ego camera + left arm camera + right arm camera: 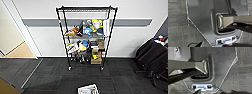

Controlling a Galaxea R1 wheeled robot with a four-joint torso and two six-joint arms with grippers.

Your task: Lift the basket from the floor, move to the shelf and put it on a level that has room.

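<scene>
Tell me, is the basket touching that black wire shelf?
Apart. The head view shows the basket on the floor, with carpet between it and the shelf.

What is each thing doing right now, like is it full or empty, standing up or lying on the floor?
basket: sitting on the floor, white lining showing, not lifted.
shelf: standing upright against the wall.
top level: bare.
middle and lower tiers: crowded with toys and boxes.

Both wrists low, facing the carpet
</scene>
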